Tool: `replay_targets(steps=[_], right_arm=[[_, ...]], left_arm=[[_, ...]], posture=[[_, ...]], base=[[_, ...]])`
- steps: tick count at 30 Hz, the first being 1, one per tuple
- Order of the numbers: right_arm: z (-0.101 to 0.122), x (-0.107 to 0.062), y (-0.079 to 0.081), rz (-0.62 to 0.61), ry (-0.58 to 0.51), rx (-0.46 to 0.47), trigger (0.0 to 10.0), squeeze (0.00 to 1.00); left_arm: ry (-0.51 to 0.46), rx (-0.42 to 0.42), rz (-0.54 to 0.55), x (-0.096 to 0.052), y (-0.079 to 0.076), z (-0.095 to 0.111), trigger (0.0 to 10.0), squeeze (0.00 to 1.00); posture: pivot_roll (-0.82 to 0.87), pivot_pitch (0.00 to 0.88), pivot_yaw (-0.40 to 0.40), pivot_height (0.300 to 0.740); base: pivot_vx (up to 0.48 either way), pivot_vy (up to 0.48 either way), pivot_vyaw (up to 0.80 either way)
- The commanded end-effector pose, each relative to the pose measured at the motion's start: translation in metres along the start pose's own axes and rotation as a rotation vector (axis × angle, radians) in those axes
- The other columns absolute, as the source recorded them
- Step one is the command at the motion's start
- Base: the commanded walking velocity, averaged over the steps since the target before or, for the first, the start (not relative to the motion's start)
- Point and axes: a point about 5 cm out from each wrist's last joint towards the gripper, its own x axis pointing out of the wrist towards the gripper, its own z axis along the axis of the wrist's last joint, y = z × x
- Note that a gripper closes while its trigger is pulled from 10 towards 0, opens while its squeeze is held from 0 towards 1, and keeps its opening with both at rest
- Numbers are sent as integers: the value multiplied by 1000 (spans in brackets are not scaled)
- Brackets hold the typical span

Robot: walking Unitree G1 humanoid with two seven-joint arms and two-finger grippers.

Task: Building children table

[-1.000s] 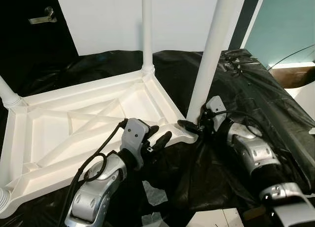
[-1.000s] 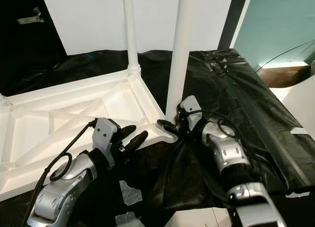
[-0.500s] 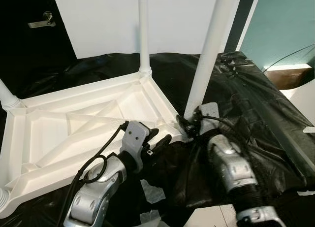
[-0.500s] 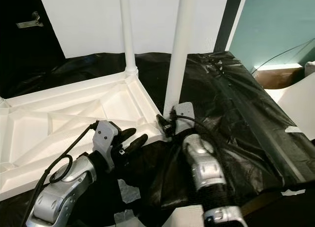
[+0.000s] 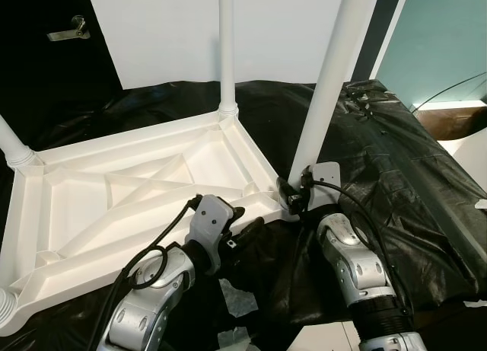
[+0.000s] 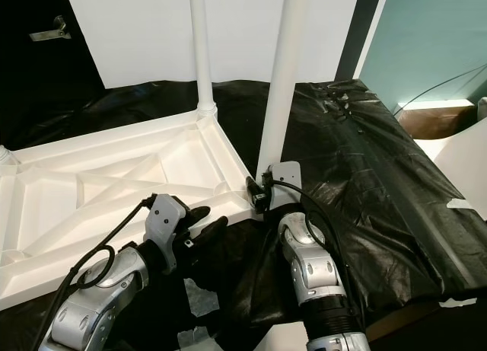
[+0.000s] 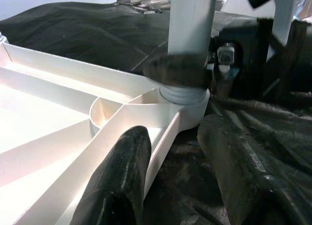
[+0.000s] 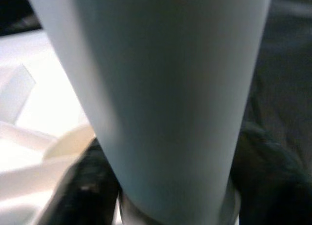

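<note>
A white plastic table (image 5: 152, 185) lies upside down on black sheeting. Its far leg (image 5: 227, 46) and its near right leg (image 5: 333, 77) stand upright in their corners. My right gripper (image 5: 291, 199) is shut around the base of the near right leg (image 8: 165, 88), a dark finger (image 8: 90, 188) showing on each side of it. My left gripper (image 5: 247, 218) is open at the table's front rim (image 7: 161, 137), just left of that corner. One finger (image 7: 117, 181) rests inside the rim and the other outside it on the sheeting.
A third leg (image 5: 11, 141) rises at the far left corner. Black sheeting (image 5: 403, 168) covers the work table around the white table. Scraps of tape (image 5: 240, 298) lie by my left arm. A white wall panel (image 5: 183, 31) and a dark door with a handle (image 5: 65, 29) stand behind.
My right arm has swung in from the right to stand in front of the corner, its gripper staying at the leg's base. The left gripper has barely shifted.
</note>
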Motion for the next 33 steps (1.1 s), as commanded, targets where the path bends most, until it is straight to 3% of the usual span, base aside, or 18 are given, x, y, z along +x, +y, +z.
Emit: replay_targets(steps=[1, 8, 10, 13, 14, 17, 18, 21, 26, 33], right_arm=[[-8, -2, -2, -16, 37, 10, 10000, 1000], [-4, -3, -17, 58, 17, -42, 10000, 1000], [0, -2, -28, 153, 3, -76, 10000, 1000], [0, -2, -28, 153, 3, -76, 10000, 1000], [3, -2, -31, 212, -5, -91, 10000, 925], [3, -2, -31, 212, -5, -91, 10000, 925], [7, -2, -32, 280, -13, -115, 10000, 0], [19, 8, -35, 496, 2, -220, 10000, 0], [23, 15, -32, 612, 34, -269, 10000, 0], [23, 18, -32, 649, 43, -297, 10000, 0]], left_arm=[[6, 5, 2, 0, -1, -1, 10000, 0], [1, 6, 5, 1, -1, 0, 10000, 0], [-1, 6, 7, 2, 0, 1, 10000, 0], [-1, 6, 7, 2, 0, 1, 10000, 0], [-2, 5, 10, 2, 1, 1, 10000, 0], [-2, 5, 10, 2, 1, 1, 10000, 0], [-4, 5, 12, 3, 1, 1, 10000, 0], [-12, 7, 18, 4, 3, 3, 10000, 0], [-15, 9, 20, 4, 4, 4, 10000, 0], [-15, 10, 21, 3, 4, 4, 10000, 0]], posture=[[90, 0, -24, 740], [84, 0, -24, 740], [82, 0, -23, 740], [82, 0, -23, 740], [81, 0, -22, 740], [81, 0, -22, 740], [80, 0, -21, 740], [78, 0, -19, 740], [83, 0, -15, 740], [83, 0, -15, 740]], base=[[0, 0, 0], [0, 0, 0], [0, 0, 0], [0, 0, 0], [0, 0, 0], [0, 0, 0], [0, 0, 0], [0, 0, 0], [0, 0, 0], [0, 0, 0]])
